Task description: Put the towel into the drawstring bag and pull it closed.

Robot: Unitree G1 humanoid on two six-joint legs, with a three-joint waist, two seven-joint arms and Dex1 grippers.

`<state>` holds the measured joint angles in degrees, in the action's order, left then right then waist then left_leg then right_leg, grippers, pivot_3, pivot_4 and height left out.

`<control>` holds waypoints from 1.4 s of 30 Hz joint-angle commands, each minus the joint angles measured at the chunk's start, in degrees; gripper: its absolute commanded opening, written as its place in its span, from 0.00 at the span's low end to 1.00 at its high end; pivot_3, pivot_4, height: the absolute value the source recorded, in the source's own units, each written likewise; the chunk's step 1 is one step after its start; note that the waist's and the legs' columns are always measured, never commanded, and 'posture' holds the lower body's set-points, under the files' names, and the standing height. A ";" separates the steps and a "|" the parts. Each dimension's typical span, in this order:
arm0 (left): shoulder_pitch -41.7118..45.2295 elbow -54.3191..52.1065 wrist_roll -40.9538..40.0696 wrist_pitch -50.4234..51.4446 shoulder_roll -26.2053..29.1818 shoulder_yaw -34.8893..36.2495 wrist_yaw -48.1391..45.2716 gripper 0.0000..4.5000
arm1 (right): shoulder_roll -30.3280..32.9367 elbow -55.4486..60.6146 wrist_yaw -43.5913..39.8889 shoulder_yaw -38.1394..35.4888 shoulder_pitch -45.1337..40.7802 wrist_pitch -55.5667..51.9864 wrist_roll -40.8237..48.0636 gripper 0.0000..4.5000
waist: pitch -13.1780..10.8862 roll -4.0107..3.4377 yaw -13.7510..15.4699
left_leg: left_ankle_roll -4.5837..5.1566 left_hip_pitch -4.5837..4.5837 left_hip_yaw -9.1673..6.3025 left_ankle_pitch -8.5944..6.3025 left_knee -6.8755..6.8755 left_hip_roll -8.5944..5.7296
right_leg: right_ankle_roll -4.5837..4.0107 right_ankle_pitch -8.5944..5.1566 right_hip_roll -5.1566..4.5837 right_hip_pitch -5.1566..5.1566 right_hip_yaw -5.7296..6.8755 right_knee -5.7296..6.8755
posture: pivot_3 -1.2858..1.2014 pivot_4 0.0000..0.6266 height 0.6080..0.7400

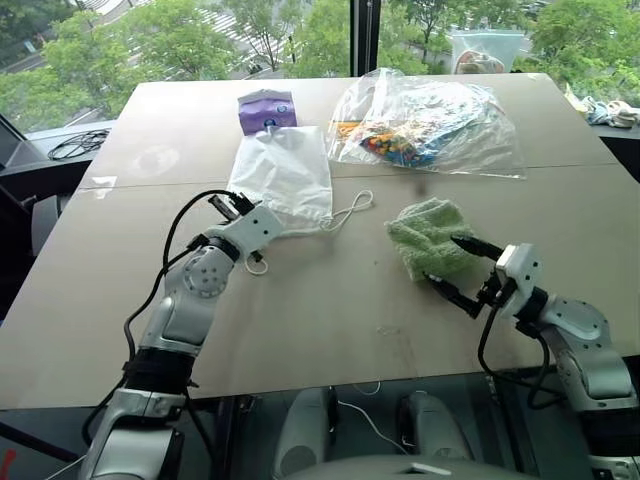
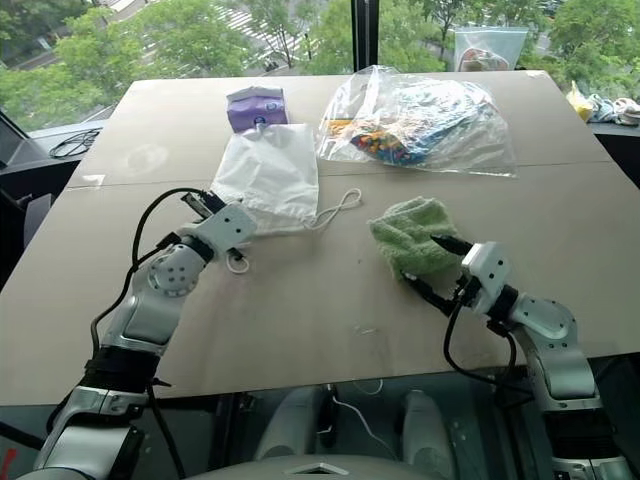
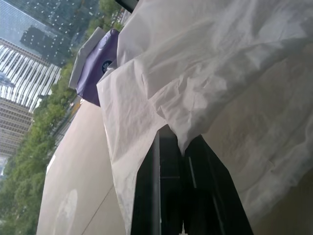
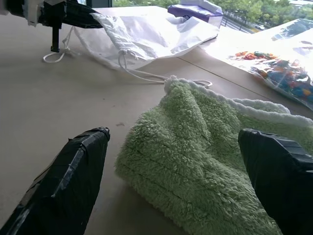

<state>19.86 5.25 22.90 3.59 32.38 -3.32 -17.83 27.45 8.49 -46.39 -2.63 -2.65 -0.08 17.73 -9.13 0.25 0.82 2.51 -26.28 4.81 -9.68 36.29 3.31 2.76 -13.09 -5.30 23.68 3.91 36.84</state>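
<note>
Towel [image 1: 428,238]: a light-green fluffy cloth, folded, lying flat on the table [image 1: 330,320] at about 3 o'clock from the table's middle, well apart from the bag's mouth.
Right gripper [image 1: 452,267]: fingers spread wide, one finger [image 4: 73,176] on the bare table beside the towel's near edge, the other [image 4: 281,171] over the pile; nothing is clamped yet.
Key relation: the towel is seen at 12 o'clock from the right gripper, directly ahead between the spread fingers; its long axis is judged to run roughly 11 to 5 o'clock on the table. The right arm is clearly the nearer one.
Drawstring bag [image 1: 284,178]: a thin white pouch lying flat at about 11 o'clock from the table's middle, its mouth end toward the robot; nothing is seen inside it.
Left gripper [image 1: 235,208]: fingers brought together and pinched on the bag's near edge, at the 7 o'clock corner of the pouch.
Cords [image 1: 350,211]: loops trail from the bag's mouth toward 4 o'clock, in the direction of the towel, not touching it.
Clear plastic bag [image 1: 430,125]: at 1 o'clock, filled with colourful small items.
Purple packet [image 1: 266,110]: at 12 o'clock of the pouch, just beyond its far end.
Step judged: the towel is about to be gripped; the bag is not yet opened.
</note>
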 commanded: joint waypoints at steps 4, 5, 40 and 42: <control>0.66 -5.58 -1.19 5.41 -0.58 -0.42 -3.75 0.02 | 0.94 1.03 4.46 -0.48 -2.93 -3.13 -2.75 1.00 | 0.00 0.00 -0.02 | 0.00 0.00 0.00 0.00 0.01 0.00 | 0.00 0.00 0.01 0.00 0.00 0.01 | 0.52 0.24 1.00; 0.73 -6.32 -1.87 6.94 -1.30 -0.05 -4.00 0.02 | 1.12 1.05 4.70 -0.17 -3.17 -3.36 -3.30 1.00 | 0.00 0.00 -0.01 | 0.00 0.00 0.00 0.00 0.01 0.00 | 0.00 0.00 0.01 0.00 0.00 0.01 | 0.52 0.24 1.00; 0.41 -10.45 -7.15 17.34 -3.04 1.39 -5.39 0.02 | -9.49 -14.39 22.47 3.83 -18.93 -40.22 -12.13 1.00 | 0.60 0.68 -1.02 | -0.06 0.50 -0.08 -0.03 0.10 0.13 | -0.02 0.01 0.09 -0.33 -0.12 0.16 | 0.52 0.24 1.00; 0.70 -10.50 -7.59 18.05 -3.30 2.01 -5.03 0.00 | -9.80 -14.38 21.95 4.69 -19.16 -42.18 -11.67 0.95 | 0.70 0.77 -1.25 | -0.25 0.54 -0.24 -0.15 0.10 0.16 | -0.03 0.02 0.09 -0.37 -0.12 0.16 | 0.52 0.24 1.00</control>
<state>19.93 -2.75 15.72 21.26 28.83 -2.60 -23.45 17.82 -2.56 -24.66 0.14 -23.88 -37.31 6.59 -8.43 1.02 -0.44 2.26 -25.73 4.57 -9.83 36.39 3.48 2.73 -13.07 -5.22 23.30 3.78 36.99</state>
